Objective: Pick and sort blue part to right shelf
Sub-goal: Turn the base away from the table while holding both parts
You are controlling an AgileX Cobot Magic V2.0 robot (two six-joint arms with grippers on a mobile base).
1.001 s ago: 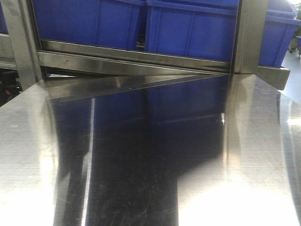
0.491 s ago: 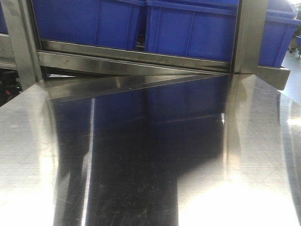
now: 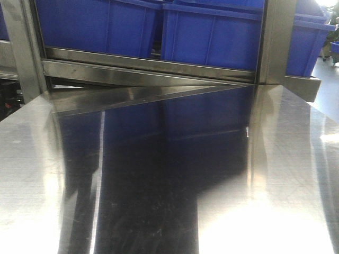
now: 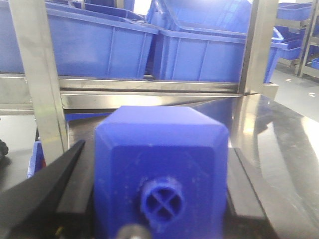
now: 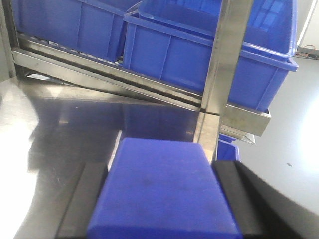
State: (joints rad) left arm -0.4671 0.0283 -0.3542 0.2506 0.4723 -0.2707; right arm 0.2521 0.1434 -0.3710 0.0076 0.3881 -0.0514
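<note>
Gripping: left tool (image 4: 159,191) clamps matte knobbed blue part (image 4: 160,149) | right tool (image 5: 162,199) clamps smooth blue block (image 5: 159,179) | ribbed bins (image 4: 99,50) ahead

Only the robot's two hands show, each seen from its own wrist. The left gripper (image 4: 157,148) has two matte black fingers (image 4: 42,191). One is a broad wedge that widens toward the wrist, the other a narrower straight bar. Each is lined inside with a flat dark pad (image 4: 79,189). A small rounded grey knob (image 4: 130,232), blurred, sits at the wrist end. The right gripper (image 5: 159,167) has similar plain black fingers (image 5: 251,201) with dark grey inner pads (image 5: 82,199).
</note>
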